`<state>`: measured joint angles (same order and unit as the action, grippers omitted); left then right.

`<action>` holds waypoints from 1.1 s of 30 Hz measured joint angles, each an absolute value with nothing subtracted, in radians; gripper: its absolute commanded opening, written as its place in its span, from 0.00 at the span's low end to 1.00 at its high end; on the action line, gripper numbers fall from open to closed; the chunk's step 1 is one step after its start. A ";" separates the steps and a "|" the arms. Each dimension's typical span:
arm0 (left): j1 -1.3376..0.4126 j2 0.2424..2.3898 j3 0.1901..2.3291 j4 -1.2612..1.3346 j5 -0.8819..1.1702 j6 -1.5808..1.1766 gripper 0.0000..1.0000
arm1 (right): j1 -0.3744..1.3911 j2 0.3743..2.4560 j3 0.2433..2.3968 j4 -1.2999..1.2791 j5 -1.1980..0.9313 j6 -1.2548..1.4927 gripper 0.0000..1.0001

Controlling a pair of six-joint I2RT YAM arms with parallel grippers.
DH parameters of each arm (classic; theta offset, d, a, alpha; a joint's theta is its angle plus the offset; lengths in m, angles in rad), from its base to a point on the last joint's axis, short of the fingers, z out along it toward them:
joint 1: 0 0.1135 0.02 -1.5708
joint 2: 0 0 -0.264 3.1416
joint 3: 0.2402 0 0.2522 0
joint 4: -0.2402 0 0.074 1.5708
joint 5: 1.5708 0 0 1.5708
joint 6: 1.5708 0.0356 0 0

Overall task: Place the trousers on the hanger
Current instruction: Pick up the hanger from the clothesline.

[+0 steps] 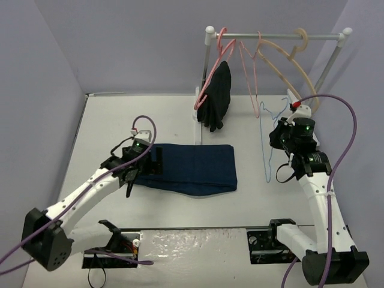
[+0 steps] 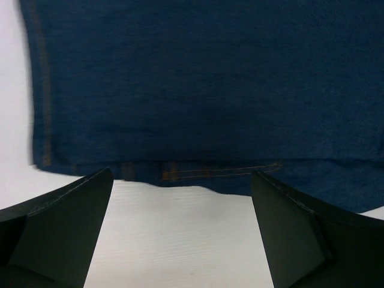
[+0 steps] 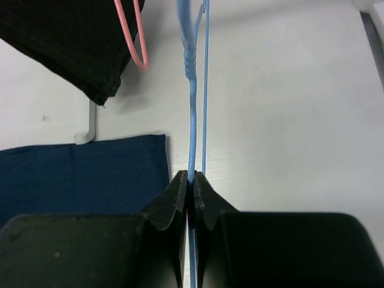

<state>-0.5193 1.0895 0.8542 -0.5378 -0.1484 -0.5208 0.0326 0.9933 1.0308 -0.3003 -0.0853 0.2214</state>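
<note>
The navy jeans (image 1: 192,168) lie folded flat in the middle of the desk (image 1: 108,120). The left claw (image 2: 180,183) is spread wide over their left end, with the stitched denim edge just ahead of its fingertips and nothing between them. The right claw (image 3: 192,183) is pinched tight on the light-blue wire hanger (image 3: 191,120). The hanger is held to the right of the jeans, apart from them, near the rail (image 1: 276,35) carrying pink hangers (image 1: 249,78) and a black garment (image 1: 217,96).

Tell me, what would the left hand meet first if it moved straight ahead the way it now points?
Most likely the near edge of the folded dark navy-blue denim trousers, flat on the white table just ahead of the open left hand. Its height is unclear; it might pass over them.
</note>
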 measured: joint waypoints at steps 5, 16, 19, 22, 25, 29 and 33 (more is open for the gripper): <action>-0.603 1.352 0.917 -0.429 -0.163 -0.628 0.97 | 0.048 0.936 0.939 -0.325 -0.104 0.290 0.00; -0.513 1.515 0.825 -0.308 -0.182 -0.775 0.97 | 0.351 0.877 0.701 -0.328 -0.031 0.497 0.00; -0.464 1.512 0.812 -0.292 -0.184 -0.789 0.97 | 0.444 0.873 0.662 -0.313 0.028 0.554 0.00; -0.405 1.496 0.793 -0.283 -0.182 -0.793 0.97 | 0.525 0.869 0.626 -0.285 0.088 0.601 0.00; -0.344 1.470 0.773 -0.297 -0.192 -0.791 0.97 | 0.593 0.880 0.597 -0.258 0.129 0.634 0.00; -0.281 1.455 0.773 -0.365 -0.203 -0.774 0.97 | 0.672 0.917 0.567 -0.200 0.173 0.666 0.00; -0.292 1.428 0.775 -0.409 -0.201 -0.758 0.97 | 0.713 0.948 0.551 -0.157 0.194 0.689 0.00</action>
<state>-0.2918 1.4275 0.7751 -0.4095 -0.2014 -0.7584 0.7131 0.9482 0.5512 -0.1571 0.1936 0.6889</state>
